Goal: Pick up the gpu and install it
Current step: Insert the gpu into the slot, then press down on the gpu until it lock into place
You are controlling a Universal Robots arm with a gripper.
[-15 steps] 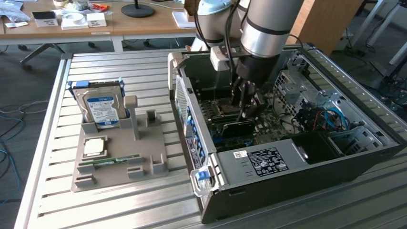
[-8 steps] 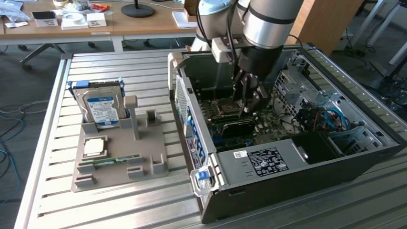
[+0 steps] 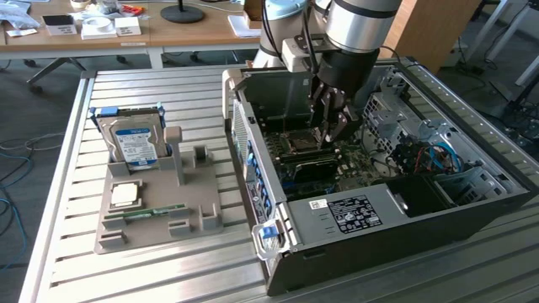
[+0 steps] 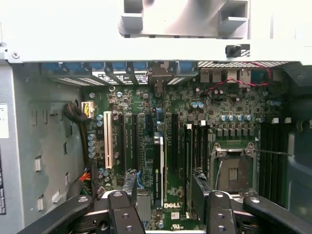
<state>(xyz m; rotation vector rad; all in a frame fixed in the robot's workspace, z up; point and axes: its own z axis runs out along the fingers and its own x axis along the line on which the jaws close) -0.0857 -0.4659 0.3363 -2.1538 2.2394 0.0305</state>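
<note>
Closest to the exterior camera, slatted metal bench (image 3: 168, 278), carrying two main things side by side. Toward the exterior view's right, open computer case (image 3: 354, 252) lying with its open side up, innards exposed, blue latch (image 3: 267, 231) at its near corner. Reaching down into the case from above, silver-and-black robot arm (image 3: 358, 25).

On the case floor, green motherboard (image 4: 146, 112) with rows of dark expansion slots, one white slot, and a bare CPU socket (image 4: 233, 168) under its metal frame.

Toward the exterior view's left, well apart from the arm, grey holder tray (image 3: 160, 233) on the bench. Propped upright at its far end, hard drive (image 3: 135, 142) with a blue-white label. Lying flat nearer the front, square silvery processor (image 3: 125, 194) and, just beside it, slim green memory stick (image 3: 156, 211).

Inside the case, gpu (image 3: 310, 165) standing on edge in a motherboard slot, seen edge-on from the wrist camera (image 4: 159, 165) as a thin pale strip between the dark slots.

Directly above that card, hand (image 3: 331, 137) hanging low over the board. Spread wide (image 4: 164, 178), grasping nothing: black fingers (image 4: 129, 187) one on each side of the gpu, a gap of bare board showing between each finger and the card.
</note>
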